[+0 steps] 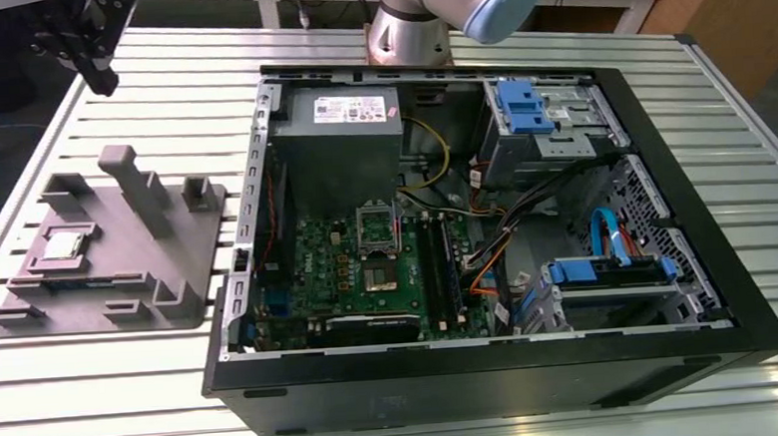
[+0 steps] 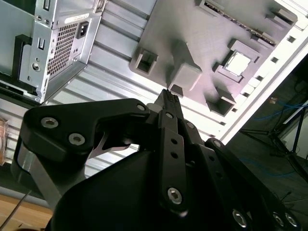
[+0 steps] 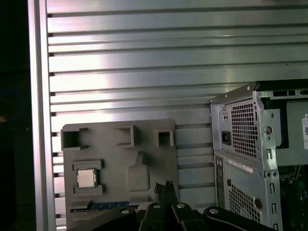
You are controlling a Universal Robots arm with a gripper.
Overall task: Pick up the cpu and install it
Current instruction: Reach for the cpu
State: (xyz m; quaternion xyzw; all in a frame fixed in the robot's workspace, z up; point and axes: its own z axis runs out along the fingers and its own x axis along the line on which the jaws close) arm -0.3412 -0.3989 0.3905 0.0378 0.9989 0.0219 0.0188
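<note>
Count: one cpu (image 1: 64,243), one grey fixture block (image 1: 115,260), one open computer case (image 1: 504,364), one green motherboard (image 1: 352,272).

The cpu lies flat in a square recess of the fixture block, on the slatted desk (image 1: 106,393), to the exterior view's left of the case. In both wrist views the cpu (image 2: 239,63) (image 3: 86,178) sits uncovered.

My pincer (image 1: 102,81) hangs above the desk's far corner at the exterior view's left, pointing down, well apart from the fixture. Its fingertips (image 2: 168,94) are drawn narrow, tips together, holding nothing.
</note>
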